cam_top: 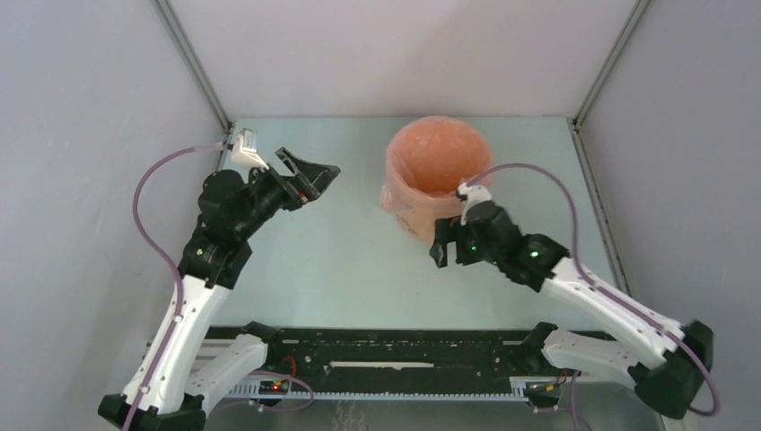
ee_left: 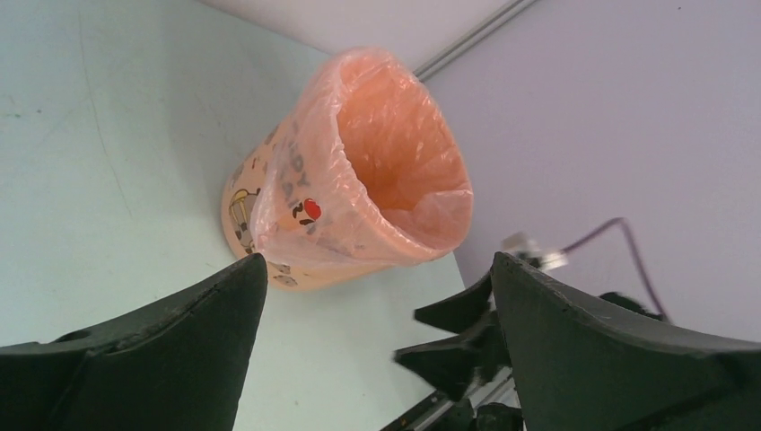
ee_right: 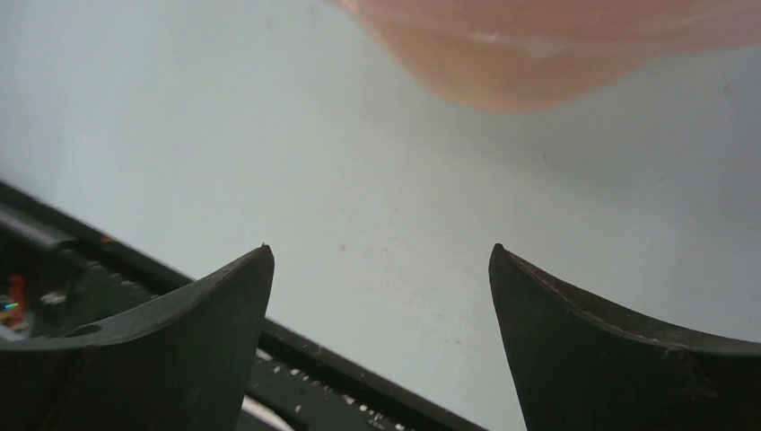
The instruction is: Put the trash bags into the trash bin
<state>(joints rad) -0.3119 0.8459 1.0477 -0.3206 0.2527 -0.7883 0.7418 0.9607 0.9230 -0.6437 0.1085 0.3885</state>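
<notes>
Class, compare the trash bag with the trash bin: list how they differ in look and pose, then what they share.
The trash bag is thin, wrinkled, glossy film; the trash bin is smooth, with printed pictures. The bag lines the inside and folds over the rim; the bin stands on the table. Both look orange-pink with a round open mouth.

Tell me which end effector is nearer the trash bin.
The right end effector, open, just beside the near wall of the trash bin; the left end effector, also open, sits well off to its left.
</notes>
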